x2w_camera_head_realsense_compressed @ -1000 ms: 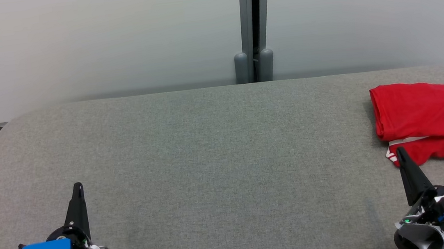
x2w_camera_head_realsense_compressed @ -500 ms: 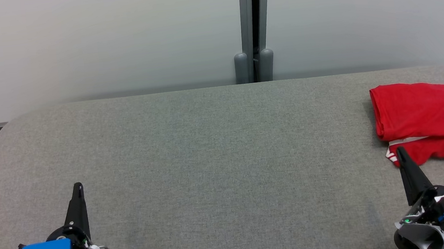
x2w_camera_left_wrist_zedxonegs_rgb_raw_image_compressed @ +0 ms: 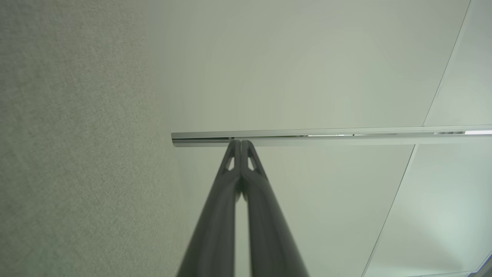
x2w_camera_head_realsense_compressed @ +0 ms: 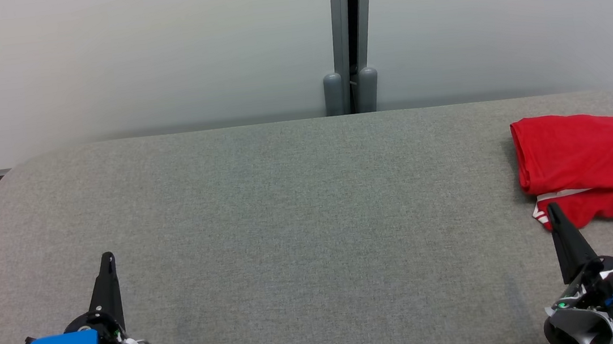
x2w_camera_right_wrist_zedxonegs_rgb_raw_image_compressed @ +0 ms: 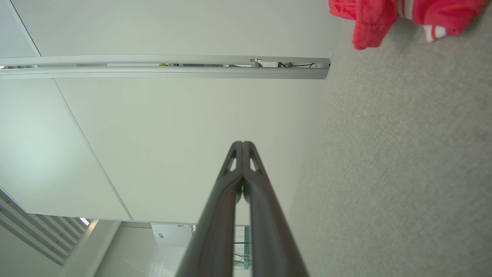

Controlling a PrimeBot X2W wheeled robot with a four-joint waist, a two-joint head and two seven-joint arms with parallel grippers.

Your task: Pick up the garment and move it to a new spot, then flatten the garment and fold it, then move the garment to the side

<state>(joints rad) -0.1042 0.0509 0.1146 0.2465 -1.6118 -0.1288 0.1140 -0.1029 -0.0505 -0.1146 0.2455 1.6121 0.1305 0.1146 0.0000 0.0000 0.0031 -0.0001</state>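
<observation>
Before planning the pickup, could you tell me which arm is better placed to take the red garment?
Right, probably: the right arm, jaws shut, ends close to the red garment at the table's right end; the left arm is far across it.

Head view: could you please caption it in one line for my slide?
Red garment at the grey table's right; left gripper and right gripper near the front, jaws shut.

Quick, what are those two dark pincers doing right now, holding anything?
Left gripper: shut, empty.
Right gripper: shut, empty; the folded red cloth garment lies apart from it.
</observation>
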